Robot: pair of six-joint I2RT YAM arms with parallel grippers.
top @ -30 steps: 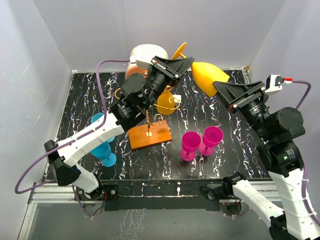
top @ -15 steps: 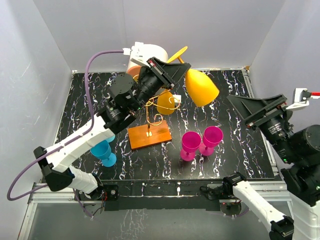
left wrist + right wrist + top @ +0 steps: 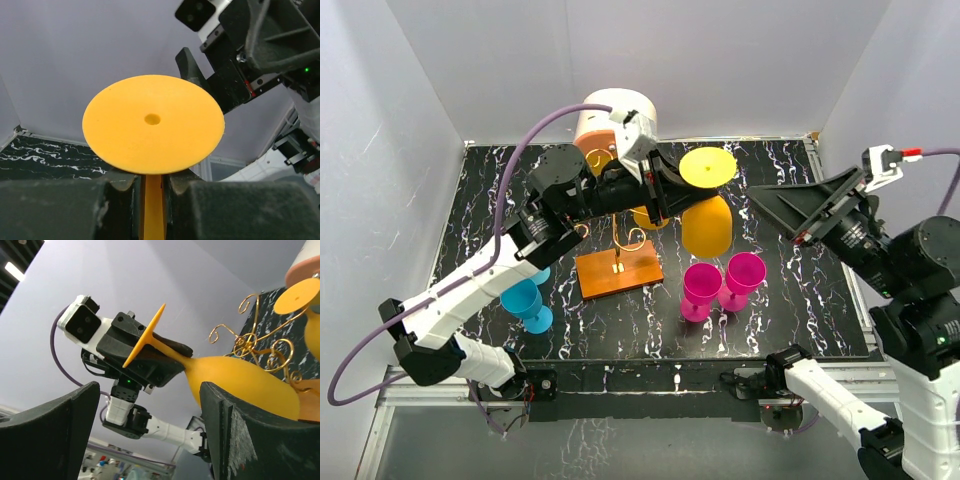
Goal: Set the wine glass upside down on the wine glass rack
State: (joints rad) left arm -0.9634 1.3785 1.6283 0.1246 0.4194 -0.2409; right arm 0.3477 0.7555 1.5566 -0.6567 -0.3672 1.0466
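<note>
The left arm's fingers point(image 3: 152, 202) are pressed together on the stem of the yellow-orange plastic wine glass point(image 3: 705, 228), just under its flat round foot. The foot is on top and the bowl hangs mouth-down. Holding it by the stem leaves the foot free, and I judge this is so that the right arm can take it. The glass hangs in the air just right of the gold wire wine glass rack with the orange rectangular base point(image 3: 618, 272) and touches nothing else.

The right arm's fingers point(image 3: 150, 410) are spread wide and hold nothing. They sit well to the right of the rack, probably to take the glass by its foot.

A second yellow glass point(image 3: 300, 295) is already hanging foot-up among the rack's scrolls. The held glass, being inverted, is empty. Two magenta goblets point(image 3: 720, 285) stand upright on the black marbled worktop point(image 3: 790, 320) to the right of the rack, with a blue goblet point(image 3: 525, 300) to its left. All three look empty.
</note>
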